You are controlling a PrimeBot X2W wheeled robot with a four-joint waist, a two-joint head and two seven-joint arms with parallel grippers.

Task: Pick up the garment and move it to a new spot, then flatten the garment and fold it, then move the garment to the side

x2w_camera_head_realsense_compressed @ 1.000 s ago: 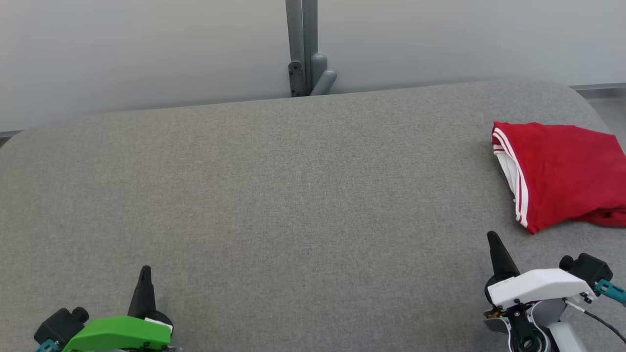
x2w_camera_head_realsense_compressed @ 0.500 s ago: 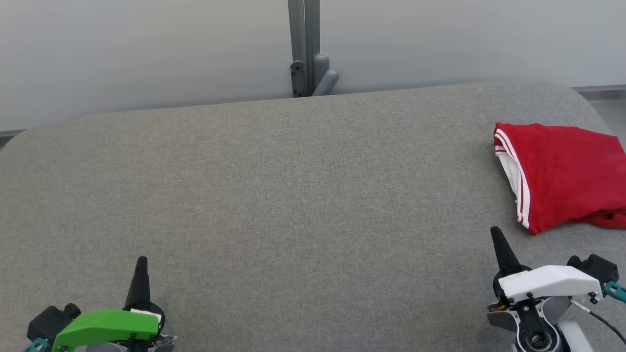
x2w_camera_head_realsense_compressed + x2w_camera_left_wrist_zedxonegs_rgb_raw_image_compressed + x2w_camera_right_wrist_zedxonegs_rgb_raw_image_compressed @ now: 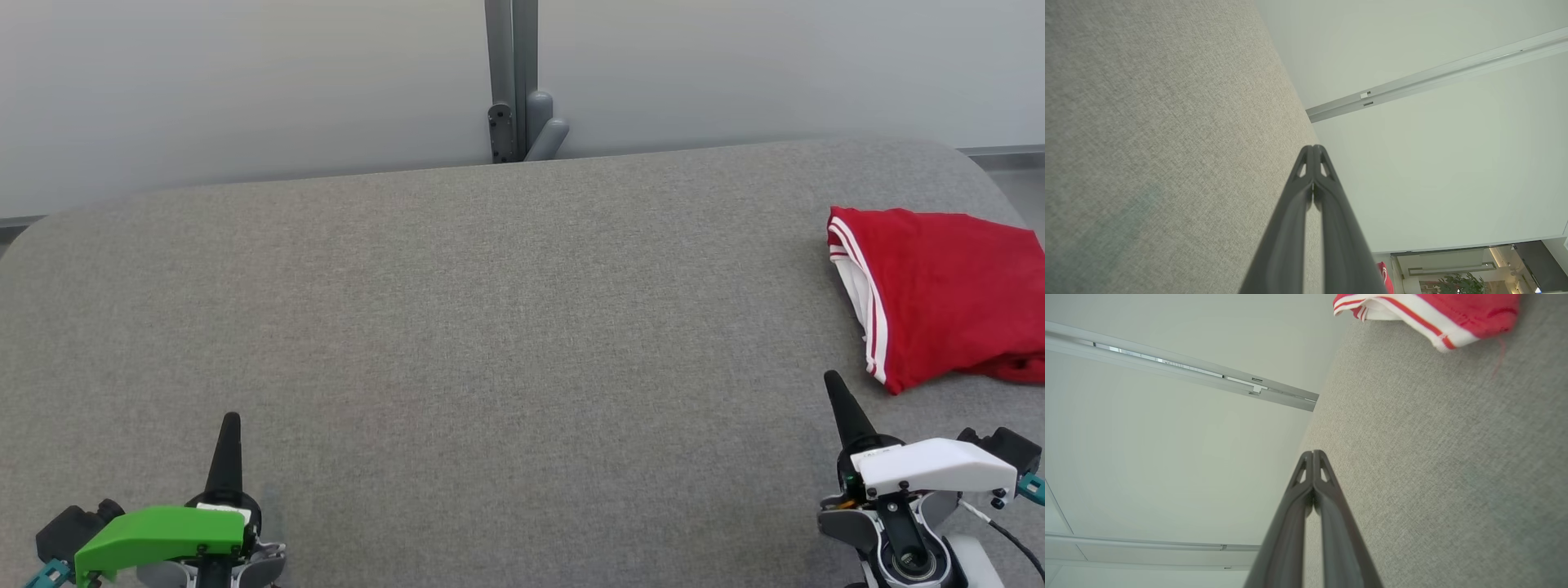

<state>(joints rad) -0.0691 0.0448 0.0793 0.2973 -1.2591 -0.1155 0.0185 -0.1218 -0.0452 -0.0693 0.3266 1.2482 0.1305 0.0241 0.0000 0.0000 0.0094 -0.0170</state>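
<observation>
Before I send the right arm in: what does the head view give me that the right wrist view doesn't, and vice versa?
Head view: the left gripper under its green cover, the grey metal post behind the grey fabric tabletop, and most of the red garment with white-striped hem, lying ahead of the right gripper. Right wrist view: that gripper's two dark fingers pressed shut, and a loose red thread trailing from the garment's hem. Both: the garment, the tabletop and the right gripper.
</observation>
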